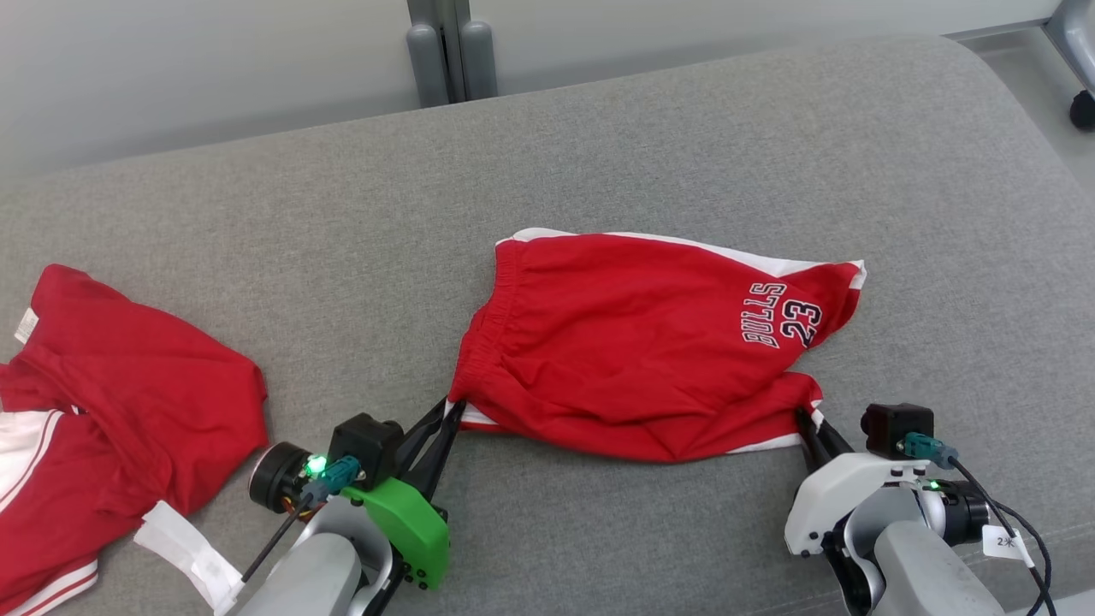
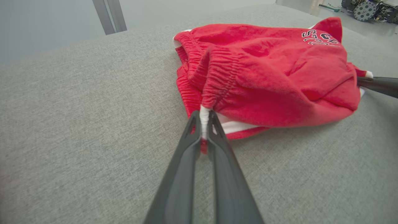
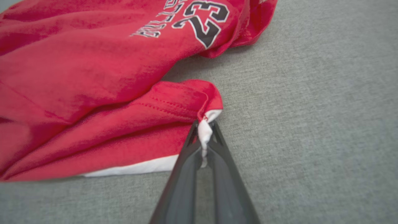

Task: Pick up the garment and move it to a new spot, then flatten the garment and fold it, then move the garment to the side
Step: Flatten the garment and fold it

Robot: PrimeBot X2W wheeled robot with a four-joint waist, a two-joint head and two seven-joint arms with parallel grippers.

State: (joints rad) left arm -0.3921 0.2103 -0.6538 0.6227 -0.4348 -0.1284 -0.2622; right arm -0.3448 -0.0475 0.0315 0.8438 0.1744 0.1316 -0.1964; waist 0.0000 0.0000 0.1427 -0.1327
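Red shorts (image 1: 633,342): "BULLS 23" print, rumpled, middle of the grey cushion (image 1: 599,154).
Left gripper (image 1: 453,409): shorts' 8 o'clock, pinching the white waistband corner.
Right gripper (image 1: 802,417): 4 o'clock, pinching the white hem corner.
Second red garment (image 1: 128,402): 9 o'clock, well apart.

Corner of red shorts (image 3: 93,77) between right fingers (image 3: 185,174)

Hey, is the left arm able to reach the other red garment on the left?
Probably not yet: the left gripper is shut on the shorts, though bare cushion separates it from the red garment.
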